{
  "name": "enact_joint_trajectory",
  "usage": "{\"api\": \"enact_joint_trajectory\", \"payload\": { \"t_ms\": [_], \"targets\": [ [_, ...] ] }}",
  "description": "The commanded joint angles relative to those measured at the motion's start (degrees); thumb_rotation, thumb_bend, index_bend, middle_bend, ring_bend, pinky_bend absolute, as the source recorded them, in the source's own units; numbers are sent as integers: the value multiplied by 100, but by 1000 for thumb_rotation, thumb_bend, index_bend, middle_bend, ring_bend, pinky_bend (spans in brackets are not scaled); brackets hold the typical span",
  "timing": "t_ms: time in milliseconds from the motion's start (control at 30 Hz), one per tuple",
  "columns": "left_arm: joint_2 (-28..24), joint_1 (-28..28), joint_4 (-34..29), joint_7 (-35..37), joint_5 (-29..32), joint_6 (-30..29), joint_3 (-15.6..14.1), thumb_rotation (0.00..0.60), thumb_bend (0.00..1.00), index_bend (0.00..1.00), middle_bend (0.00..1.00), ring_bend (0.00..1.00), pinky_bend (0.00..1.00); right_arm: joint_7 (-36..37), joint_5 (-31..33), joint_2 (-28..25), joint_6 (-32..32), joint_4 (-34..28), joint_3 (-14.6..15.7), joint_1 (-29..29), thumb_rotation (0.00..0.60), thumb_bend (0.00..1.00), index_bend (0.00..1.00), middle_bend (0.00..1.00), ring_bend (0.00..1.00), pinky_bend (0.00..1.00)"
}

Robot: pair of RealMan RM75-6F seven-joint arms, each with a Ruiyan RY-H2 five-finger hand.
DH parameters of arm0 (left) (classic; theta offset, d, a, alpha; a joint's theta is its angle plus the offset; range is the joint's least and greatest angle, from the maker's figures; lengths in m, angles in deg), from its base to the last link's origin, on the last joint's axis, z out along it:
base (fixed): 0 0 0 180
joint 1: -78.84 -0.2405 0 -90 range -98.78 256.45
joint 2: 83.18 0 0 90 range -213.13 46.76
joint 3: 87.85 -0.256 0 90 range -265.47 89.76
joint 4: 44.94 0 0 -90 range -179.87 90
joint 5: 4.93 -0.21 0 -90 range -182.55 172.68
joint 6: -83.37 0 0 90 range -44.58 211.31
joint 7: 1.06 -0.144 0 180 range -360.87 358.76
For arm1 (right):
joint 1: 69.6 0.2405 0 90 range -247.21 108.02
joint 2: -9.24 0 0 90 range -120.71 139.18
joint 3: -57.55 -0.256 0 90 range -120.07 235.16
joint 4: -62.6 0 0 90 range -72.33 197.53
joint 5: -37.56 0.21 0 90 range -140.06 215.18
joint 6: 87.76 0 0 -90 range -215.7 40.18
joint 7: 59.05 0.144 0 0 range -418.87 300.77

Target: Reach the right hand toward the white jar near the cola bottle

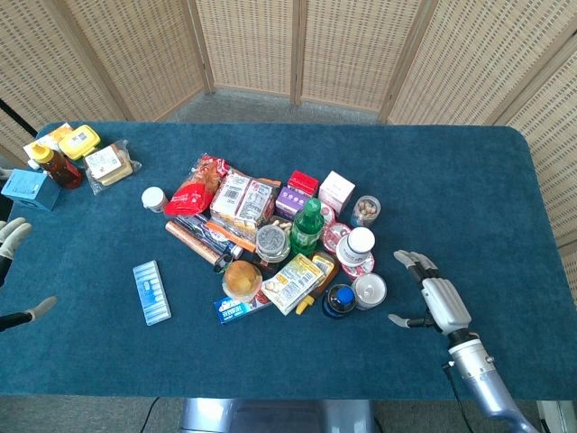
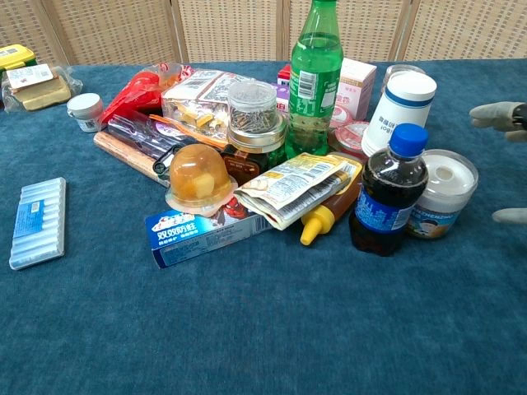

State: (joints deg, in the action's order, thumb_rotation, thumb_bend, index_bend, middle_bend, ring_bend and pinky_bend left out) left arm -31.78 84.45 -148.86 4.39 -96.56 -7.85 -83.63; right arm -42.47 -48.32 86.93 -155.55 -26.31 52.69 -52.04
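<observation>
- The right hand [image 1: 435,296] hovers low over the blue counter [image 1: 469,180] with fingers spread and the thumb set apart, holding nothing; a wide shape like this suits a wrap around a round body, so I judge it is shaped for the grasp ahead.
- In the chest view only the fingertips [image 2: 494,113] and the thumb tip show at the right edge, so how wide the hand stands is best read from the head view.
- The white jar [image 1: 369,290] stands upright just beside the hand, on its thumb side, with a strip of bare cloth between them; it is not yet touched.
- The jar touches or nearly touches the cola bottle [image 1: 339,300], which stands upright on its far side from the hand, so the side facing the hand is the open one.
- Behind the jar stands a taller white bottle [image 2: 398,110] with a dark band, and a flat red-lidded tub [image 2: 354,136] lies near it; fingers reaching past the jar could knock these.
- A green bottle [image 1: 306,227] rises tall in the middle of the pile, well clear of the approach.
- To the right and front of the jar the cloth is bare up to the counter's edge, giving the arm room to come in sideways.
- The left hand [image 1: 13,236] sits at the far left edge, fingers apart and empty, well away from the pile.
</observation>
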Motion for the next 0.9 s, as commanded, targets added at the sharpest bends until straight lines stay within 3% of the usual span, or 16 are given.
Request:
{"api": "enact_joint_trajectory", "payload": {
  "t_ms": [33,800,900],
  "targets": [
    [2,2,6,-7,17,11,3,600,128,0,0,0,0,67,-7,95,32,86,-1,60,600,0,0,0,0,0],
    [5,21,40,46,116,90,23,600,129,0,0,0,0,118,-124,941,-279,898,-1,246,600,0,0,0,0,0],
    [8,19,46,49,128,93,26,600,128,0,0,0,0,182,-154,1039,-334,995,17,249,600,0,1,49,1,18]
  ]
}}
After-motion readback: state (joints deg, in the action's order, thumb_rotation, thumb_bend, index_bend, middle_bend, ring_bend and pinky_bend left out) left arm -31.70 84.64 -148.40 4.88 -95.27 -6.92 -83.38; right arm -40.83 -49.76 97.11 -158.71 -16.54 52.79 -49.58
